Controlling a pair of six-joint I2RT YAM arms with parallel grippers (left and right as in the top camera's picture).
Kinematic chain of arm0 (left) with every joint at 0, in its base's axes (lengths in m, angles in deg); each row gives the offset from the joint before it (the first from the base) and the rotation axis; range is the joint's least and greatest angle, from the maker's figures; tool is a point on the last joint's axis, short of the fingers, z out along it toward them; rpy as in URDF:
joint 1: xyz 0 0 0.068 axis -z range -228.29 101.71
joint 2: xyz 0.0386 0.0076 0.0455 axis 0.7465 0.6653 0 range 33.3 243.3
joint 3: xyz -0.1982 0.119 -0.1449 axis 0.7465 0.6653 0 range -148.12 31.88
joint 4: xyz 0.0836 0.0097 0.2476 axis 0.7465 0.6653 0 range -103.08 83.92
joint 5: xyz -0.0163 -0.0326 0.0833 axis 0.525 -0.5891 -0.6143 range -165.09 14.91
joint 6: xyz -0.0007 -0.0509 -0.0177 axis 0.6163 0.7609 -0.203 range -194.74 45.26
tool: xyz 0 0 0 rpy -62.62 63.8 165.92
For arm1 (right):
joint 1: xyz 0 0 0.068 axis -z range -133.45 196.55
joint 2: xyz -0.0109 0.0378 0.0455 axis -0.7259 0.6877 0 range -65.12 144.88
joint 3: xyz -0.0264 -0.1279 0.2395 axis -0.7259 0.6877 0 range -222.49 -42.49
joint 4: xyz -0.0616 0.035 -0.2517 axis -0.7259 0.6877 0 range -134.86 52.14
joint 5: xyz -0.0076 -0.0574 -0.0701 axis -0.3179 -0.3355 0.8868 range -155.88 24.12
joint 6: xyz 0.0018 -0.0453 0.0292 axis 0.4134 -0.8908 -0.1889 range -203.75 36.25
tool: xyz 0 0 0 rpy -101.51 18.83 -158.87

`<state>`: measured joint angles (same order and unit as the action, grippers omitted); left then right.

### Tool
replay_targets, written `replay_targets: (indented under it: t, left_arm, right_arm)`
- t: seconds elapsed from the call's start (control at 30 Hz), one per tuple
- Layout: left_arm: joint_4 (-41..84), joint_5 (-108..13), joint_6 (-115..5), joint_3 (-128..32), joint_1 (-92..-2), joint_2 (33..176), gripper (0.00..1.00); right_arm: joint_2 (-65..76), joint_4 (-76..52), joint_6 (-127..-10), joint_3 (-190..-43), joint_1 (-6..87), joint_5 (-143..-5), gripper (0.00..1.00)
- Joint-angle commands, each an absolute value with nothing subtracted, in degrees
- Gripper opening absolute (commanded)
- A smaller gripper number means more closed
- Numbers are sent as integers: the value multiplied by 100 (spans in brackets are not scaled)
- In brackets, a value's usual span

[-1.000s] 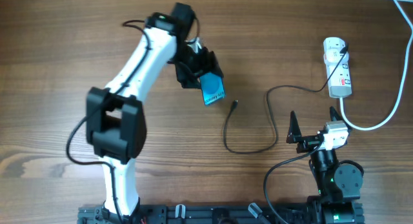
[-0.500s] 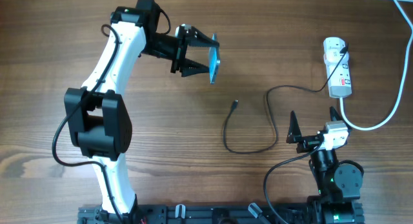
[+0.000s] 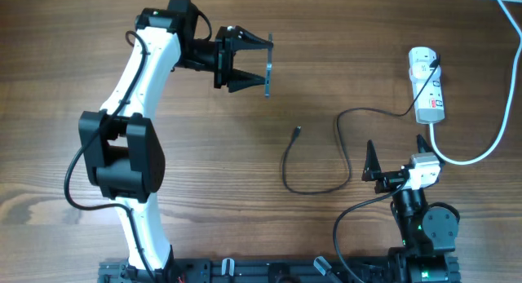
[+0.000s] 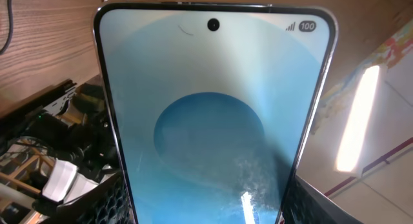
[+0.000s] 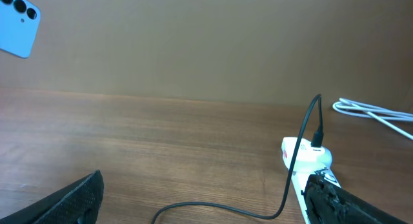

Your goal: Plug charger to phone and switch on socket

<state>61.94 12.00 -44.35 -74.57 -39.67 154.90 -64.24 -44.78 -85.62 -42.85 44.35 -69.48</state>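
My left gripper (image 3: 259, 64) is shut on the phone (image 3: 267, 72) and holds it on edge above the table at the upper middle. In the left wrist view the phone's cyan-blue screen (image 4: 213, 114) fills the frame between my fingers. Its light blue back with camera lenses shows in the right wrist view (image 5: 16, 22). The charger, a thin black cable (image 3: 326, 181), loops on the table; its connector tip (image 3: 296, 133) lies free right of the phone. The cable runs to a black plug in the white socket (image 3: 426, 87), also in the right wrist view (image 5: 303, 159). My right gripper (image 3: 397, 159) is open and empty at the lower right.
A thick white cord (image 3: 489, 148) curves from the socket toward the right edge and back up to the top right corner. It also shows in the right wrist view (image 5: 374, 114). The table is brown wood.
My left arm has lifted the phone higher above the table and turned it from a tilt to standing on edge. The right arm has not moved.
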Motion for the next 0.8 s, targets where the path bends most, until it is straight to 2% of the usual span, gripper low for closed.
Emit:
replay_targets:
  t: [0.0, 0.77]
  left_arm:
    - [6201, 1528, -4383, -7582, -4081, 15306, 65]
    - [6201, 1528, -4383, -7582, -4081, 15306, 64]
  right_arm:
    - [-6470, -4491, -8665, -4279, 4450, -6932, 100]
    - [-6470, -4491, -8662, -4279, 4450, -6932, 100]
